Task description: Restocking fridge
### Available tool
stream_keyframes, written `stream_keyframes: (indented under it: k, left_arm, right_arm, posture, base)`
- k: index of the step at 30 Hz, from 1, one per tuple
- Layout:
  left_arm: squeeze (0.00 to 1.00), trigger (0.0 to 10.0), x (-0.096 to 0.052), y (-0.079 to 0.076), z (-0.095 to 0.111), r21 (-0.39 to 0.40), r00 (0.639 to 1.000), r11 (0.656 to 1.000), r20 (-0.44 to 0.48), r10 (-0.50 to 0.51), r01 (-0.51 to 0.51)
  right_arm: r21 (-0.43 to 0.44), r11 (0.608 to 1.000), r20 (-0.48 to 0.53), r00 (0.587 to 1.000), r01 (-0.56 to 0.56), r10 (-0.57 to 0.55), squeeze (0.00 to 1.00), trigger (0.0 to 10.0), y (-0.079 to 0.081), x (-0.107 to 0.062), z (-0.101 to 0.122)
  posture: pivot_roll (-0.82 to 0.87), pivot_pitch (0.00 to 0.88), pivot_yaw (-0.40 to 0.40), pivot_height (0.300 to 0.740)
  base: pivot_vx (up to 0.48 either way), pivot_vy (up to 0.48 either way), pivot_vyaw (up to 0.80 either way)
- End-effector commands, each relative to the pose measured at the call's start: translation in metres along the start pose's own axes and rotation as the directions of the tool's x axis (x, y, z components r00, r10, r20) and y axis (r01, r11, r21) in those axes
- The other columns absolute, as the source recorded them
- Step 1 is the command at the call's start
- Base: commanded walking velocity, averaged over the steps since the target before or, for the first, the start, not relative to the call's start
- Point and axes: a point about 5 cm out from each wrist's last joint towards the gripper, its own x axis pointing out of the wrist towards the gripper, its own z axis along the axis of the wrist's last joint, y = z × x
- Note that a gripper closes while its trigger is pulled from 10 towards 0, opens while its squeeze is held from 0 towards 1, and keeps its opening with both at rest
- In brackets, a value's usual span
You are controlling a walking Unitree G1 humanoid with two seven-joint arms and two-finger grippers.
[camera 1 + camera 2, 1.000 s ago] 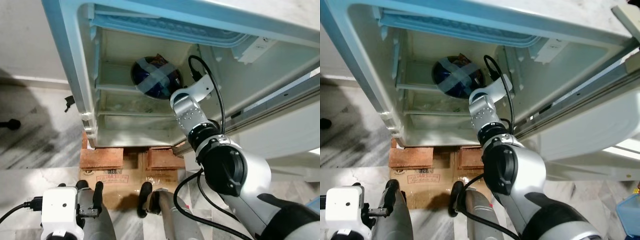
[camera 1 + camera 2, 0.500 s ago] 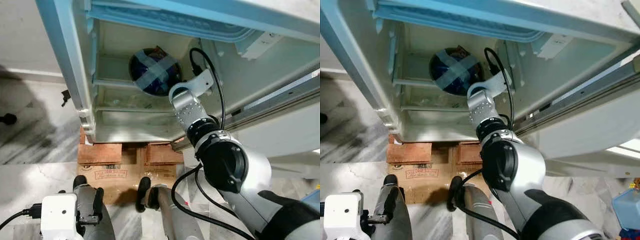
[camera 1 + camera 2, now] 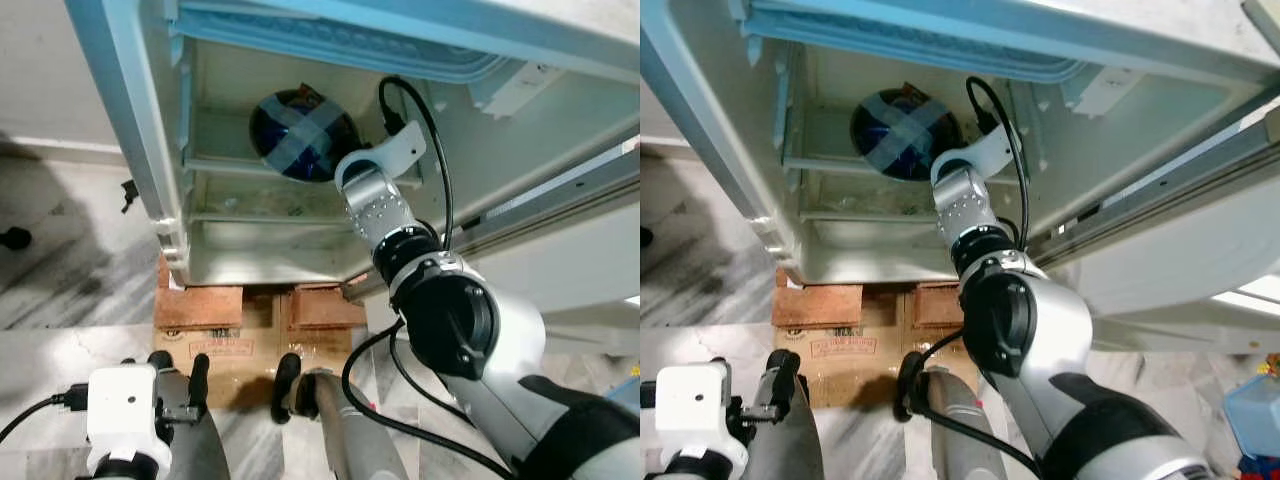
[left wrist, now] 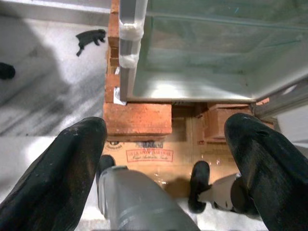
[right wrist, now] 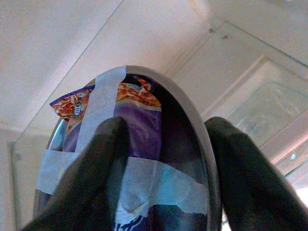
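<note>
Clearly the placing step is in hand: relative to the open fridge [image 3: 150, 150], going left to right, the left end effector [image 3: 178, 385] hangs idle low in front of it, above the cardboard and bricks [image 4: 137, 118] under the fridge, its fingers [image 4: 67, 163] spread wide and empty. Further right, the right end effector [image 5: 159, 159] reaches deep inside the fridge, open around the rim of a taped bowl [image 3: 305, 135] with a purple snack packet [image 5: 139, 130] under crossed tape. One finger sits on either side of its rim, standing apart. The bowl sits upright at the upper glass shelf [image 3: 225, 165], toward the back wall. Next, I judge, the arm must draw straight back, clear of the door frame.
</note>
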Motion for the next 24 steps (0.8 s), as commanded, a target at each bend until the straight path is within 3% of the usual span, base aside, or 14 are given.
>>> stream_keyframes:
  k: [1,14,15,16,21,24]
  left_arm:
    - [0.00,10.0,0.000,-0.001,-0.007,-0.013,0.999,1.000,-0.040,-0.013,0.013]
    - [0.00,10.0,0.036,0.005,0.002,0.013,0.999,1.000,0.032,-0.017,0.017]
    - [0.00,10.0,0.042,0.006,0.004,0.018,0.999,1.000,0.045,-0.016,0.015]
    - [0.00,10.0,0.042,0.006,0.004,0.018,0.999,1.000,0.045,-0.016,0.015]
    - [0.00,10.0,0.056,0.007,0.011,0.029,0.996,0.999,0.090,-0.016,0.013]
    - [0.00,10.0,0.062,0.007,0.014,0.042,0.994,0.999,0.111,-0.021,0.017]
  right_arm:
    - [-0.026,1.000,0.007,1.000,0.006,-0.006,1.00,10.0,-0.006,0.001,0.005]
    - [-0.251,0.966,0.017,0.998,-0.055,0.061,1.00,10.0,-0.025,0.002,0.020]
    - [-0.309,0.946,0.015,0.994,-0.096,0.106,1.00,10.0,-0.026,0.002,0.023]
    - [-0.309,0.946,0.015,0.994,-0.096,0.106,1.00,10.0,-0.026,0.002,0.023]
    - [-0.470,0.868,-0.019,0.985,-0.159,0.170,1.00,10.0,-0.041,0.001,0.030]
    - [-0.580,0.788,-0.078,0.977,-0.207,0.200,1.00,10.0,-0.056,-0.001,0.031]
  posture:
    - [0.38,0.349,-0.293,0.740]
    - [0.35,0.267,-0.272,0.740]
    - [0.35,0.249,-0.270,0.740]
    - [0.35,0.249,-0.270,0.740]
    - [0.34,0.213,-0.267,0.740]
    - [0.33,0.203,-0.269,0.740]
  base:
    - [0.000,0.000,0.00]
    - [0.000,0.000,0.00]
    - [0.000,0.000,0.00]
    - [0.000,0.000,0.00]
    - [0.000,0.000,0.00]
    - [0.000,0.000,0.00]
